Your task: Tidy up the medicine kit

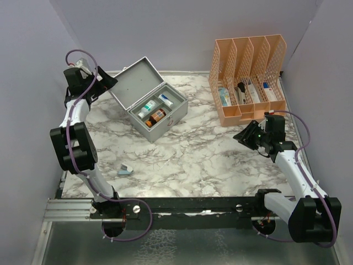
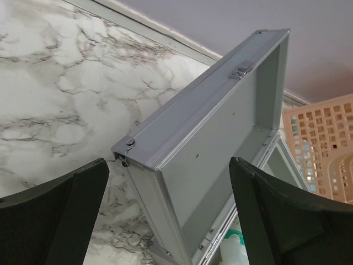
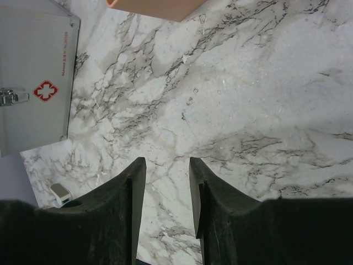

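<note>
The medicine kit, a grey metal box, stands open at the back left of the marble table with its lid raised. White bottles and an amber bottle lie inside. My left gripper is open wide at the lid's left end. In the left wrist view the lid fills the space between the spread fingers without touching them. My right gripper hovers over bare table at the right, open with nothing between its fingers. The right wrist view shows the kit's front with its red cross.
An orange mesh file organizer with several items in its slots stands at the back right, close behind my right gripper. A small blue and white object lies on the table near the front left. Purple walls enclose the table.
</note>
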`<state>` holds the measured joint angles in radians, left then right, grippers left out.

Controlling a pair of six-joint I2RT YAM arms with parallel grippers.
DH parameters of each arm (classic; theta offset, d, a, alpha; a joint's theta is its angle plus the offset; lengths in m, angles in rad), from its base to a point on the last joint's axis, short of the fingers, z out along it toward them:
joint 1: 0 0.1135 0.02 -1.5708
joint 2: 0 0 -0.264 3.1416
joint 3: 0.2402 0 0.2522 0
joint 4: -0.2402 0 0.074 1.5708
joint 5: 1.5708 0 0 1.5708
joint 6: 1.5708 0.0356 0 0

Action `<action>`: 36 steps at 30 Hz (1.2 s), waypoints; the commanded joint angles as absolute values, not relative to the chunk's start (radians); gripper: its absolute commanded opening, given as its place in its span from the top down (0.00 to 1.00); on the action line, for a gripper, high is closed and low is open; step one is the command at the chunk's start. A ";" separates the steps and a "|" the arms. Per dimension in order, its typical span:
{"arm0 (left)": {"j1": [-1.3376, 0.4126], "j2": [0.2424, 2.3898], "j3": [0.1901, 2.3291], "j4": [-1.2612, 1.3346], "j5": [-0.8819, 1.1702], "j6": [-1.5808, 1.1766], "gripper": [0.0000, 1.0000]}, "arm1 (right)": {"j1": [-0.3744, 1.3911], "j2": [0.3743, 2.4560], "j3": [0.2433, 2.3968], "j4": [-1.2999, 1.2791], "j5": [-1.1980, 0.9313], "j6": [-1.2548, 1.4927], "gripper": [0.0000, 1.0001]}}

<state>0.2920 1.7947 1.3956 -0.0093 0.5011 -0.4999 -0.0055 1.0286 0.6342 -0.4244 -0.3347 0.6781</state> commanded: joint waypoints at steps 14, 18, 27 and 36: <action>0.299 1.796 1.306 0.207 0.748 -0.538 0.20 | 0.002 0.993 0.638 -0.410 -0.363 0.666 0.62; 0.298 1.726 1.235 0.269 0.833 -0.467 0.21 | 0.002 0.995 0.632 -0.398 -0.367 0.668 0.62; 0.295 1.629 1.196 0.329 0.935 -0.406 0.21 | 0.002 0.991 0.636 -0.407 -0.362 0.657 0.62; 0.254 1.561 1.162 0.336 1.058 -0.345 0.20 | 0.005 0.991 0.633 -0.396 -0.370 0.656 0.62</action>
<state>0.2935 1.6165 1.1603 0.2806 0.9100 -0.3954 -0.0010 1.0058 0.6342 -0.4244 -0.3466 0.6750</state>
